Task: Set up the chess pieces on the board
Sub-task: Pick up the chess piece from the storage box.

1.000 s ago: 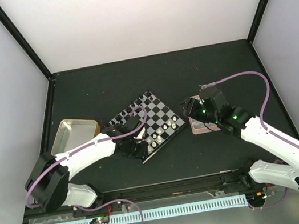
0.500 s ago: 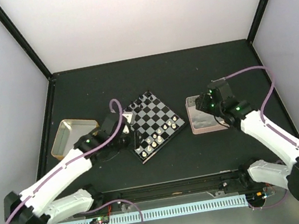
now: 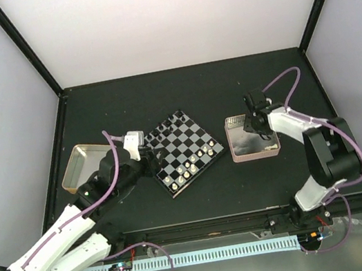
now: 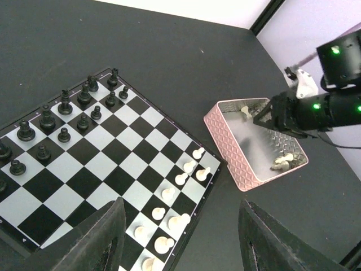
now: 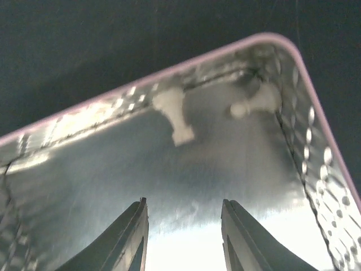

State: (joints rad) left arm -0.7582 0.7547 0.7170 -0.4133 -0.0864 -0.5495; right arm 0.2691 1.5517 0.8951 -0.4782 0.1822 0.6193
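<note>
- Pink is the wall to mind: the tray (image 4: 224, 148) has the right gripper (image 5: 183, 240) hanging inside it, jaws parted with nothing between them, so work clear of the rim.
- Aim for the cream pawn (image 5: 256, 103) lying on its side in the corner ahead of the fingers. It sits close to the wall, so I'd straddle it along the wall, not across.
- Pinch low on the body, then lift straight up before swinging toward the board (image 3: 184, 145).
- White chess pieces (image 4: 181, 179) line the board edge facing the tray and black ones (image 4: 47, 118) the opposite side, so choose a bare square in white's ranks.
- Your left gripper (image 4: 180, 243) hovers over the board's near edge, jaws spread and empty. Keep it out of the right arm's path.
</note>
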